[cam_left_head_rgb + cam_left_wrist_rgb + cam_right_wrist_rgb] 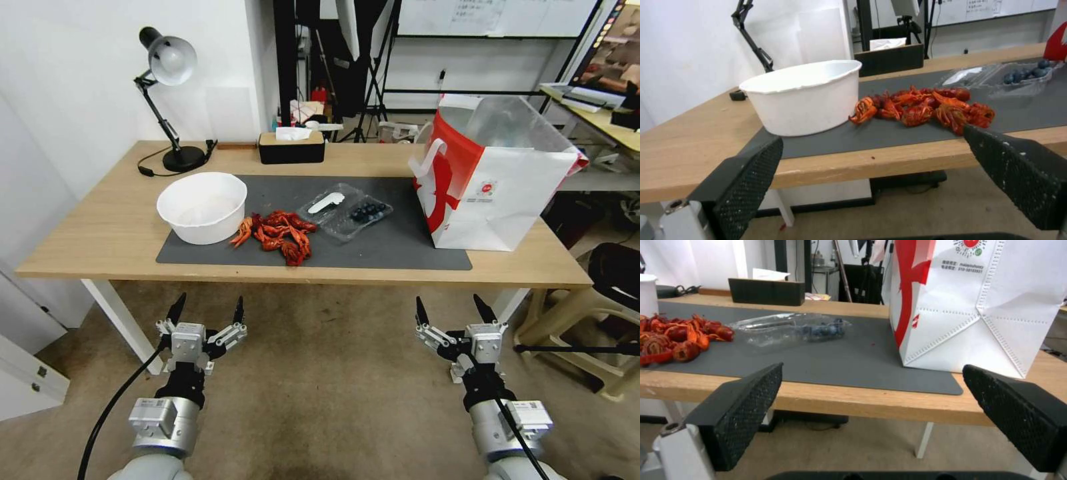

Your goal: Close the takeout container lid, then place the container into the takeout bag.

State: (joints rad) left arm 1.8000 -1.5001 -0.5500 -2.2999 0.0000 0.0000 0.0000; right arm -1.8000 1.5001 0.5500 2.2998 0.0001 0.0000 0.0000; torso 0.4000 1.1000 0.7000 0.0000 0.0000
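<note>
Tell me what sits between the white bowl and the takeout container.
A heap of red crayfish lies on the grey mat between the white bowl and the takeout container, seen in the head view.

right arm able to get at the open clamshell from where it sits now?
Probably, after a reach: the right gripper hangs open in front of the table's front edge. The takeout container lies open on the mat, takeout bag beside it; nothing blocks the near side.

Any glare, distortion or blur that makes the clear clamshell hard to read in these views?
Head view: wide-angle bending at the edges; takeout container lies open, lid patch clear against the mat. Left wrist view: container soft, at the frame's edge. Right wrist view: lid pale with sheen, berries dim, nearby gripper fingers blurred.
</note>
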